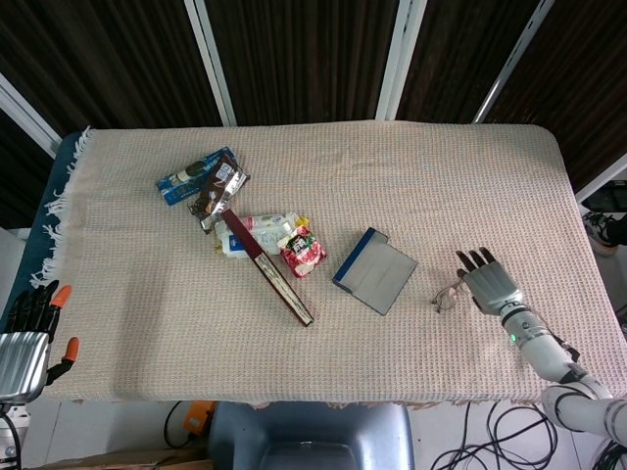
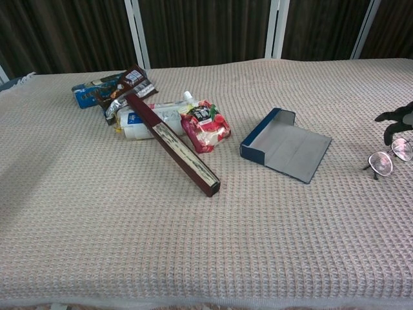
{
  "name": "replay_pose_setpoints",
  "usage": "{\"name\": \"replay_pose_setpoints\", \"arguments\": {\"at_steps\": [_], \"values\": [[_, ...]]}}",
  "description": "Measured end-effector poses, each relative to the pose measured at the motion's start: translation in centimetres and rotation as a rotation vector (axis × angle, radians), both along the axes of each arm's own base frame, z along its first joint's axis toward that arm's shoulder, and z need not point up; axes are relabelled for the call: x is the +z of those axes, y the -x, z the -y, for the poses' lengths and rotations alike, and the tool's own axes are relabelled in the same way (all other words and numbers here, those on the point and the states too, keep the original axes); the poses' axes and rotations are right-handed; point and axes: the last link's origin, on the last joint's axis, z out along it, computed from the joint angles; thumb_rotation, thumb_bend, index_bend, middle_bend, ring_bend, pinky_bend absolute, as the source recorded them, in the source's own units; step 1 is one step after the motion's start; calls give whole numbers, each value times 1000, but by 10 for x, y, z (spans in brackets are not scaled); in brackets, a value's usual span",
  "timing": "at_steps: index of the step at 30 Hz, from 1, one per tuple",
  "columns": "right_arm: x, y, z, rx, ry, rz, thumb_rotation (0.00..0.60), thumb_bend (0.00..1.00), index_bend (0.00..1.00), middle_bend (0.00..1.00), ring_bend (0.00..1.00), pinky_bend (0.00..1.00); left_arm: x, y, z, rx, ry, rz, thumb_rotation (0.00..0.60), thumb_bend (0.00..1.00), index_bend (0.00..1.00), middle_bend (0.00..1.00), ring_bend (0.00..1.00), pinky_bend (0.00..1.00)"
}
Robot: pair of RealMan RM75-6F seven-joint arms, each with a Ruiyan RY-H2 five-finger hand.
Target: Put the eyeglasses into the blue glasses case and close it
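The blue glasses case [image 1: 374, 270] [image 2: 284, 145] lies open right of the table's middle, its grey flap spread toward the right. The eyeglasses [image 1: 448, 296] [image 2: 386, 159] are further right, tipped up with the lenses facing the chest camera. My right hand [image 1: 488, 284] [image 2: 395, 123] is at their right end and touches them there, with the other fingers stretched out; the chest view's edge cuts off the contact. My left hand [image 1: 29, 333] hangs open off the table's near left corner, holding nothing.
A long dark red box [image 1: 269, 269] [image 2: 173, 145] lies diagonally left of the case. Beside it sit a red snack pouch [image 1: 303, 252], a white packet [image 1: 253, 235], and blue and brown wrappers [image 1: 203, 179]. Beige woven cloth [image 1: 441, 186] covers the table.
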Motion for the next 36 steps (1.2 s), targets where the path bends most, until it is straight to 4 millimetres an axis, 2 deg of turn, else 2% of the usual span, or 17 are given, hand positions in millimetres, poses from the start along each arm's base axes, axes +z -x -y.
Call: {"name": "replay_pose_setpoints", "arguments": {"at_steps": [2, 4, 6, 11, 16, 23, 31, 36], "values": [[1, -1, -1, 6, 9, 6, 600, 570, 368, 0, 0, 0, 0, 0, 0, 1, 1, -2, 600, 420, 0, 0, 0, 47], [1, -3, 0, 17, 21, 17, 600, 470, 359, 0, 0, 0, -1, 0, 0, 1, 3, -3, 600, 421, 0, 0, 0, 47], [0, -6, 1, 40, 35, 27, 600, 414, 368, 0, 0, 0, -2, -1, 0, 0, 4, -4, 600, 420, 0, 0, 0, 47], [-9, -12, 5, 110, 45, 35, 600, 412, 433, 0, 0, 0, -1, -1, 0, 2, 0, -2, 600, 421, 0, 0, 0, 47], [-14, -12, 9, 161, 54, 37, 600, 412, 542, 0, 0, 0, 0, 0, 0, 2, -4, 3, 600, 420, 0, 0, 0, 48], [-17, -7, 11, 186, 33, 30, 600, 416, 561, 0, 0, 0, -1, 0, 0, 4, -3, 0, 600, 420, 0, 0, 0, 48], [-22, -8, 13, 204, -1, 10, 600, 494, 583, 0, 0, 0, -2, 0, -1, 7, -2, -6, 600, 419, 0, 0, 0, 47], [-23, -7, 14, 208, -9, -10, 600, 507, 606, 5, 0, 0, -1, 0, 0, 7, -6, -4, 600, 420, 0, 0, 0, 48]]}}
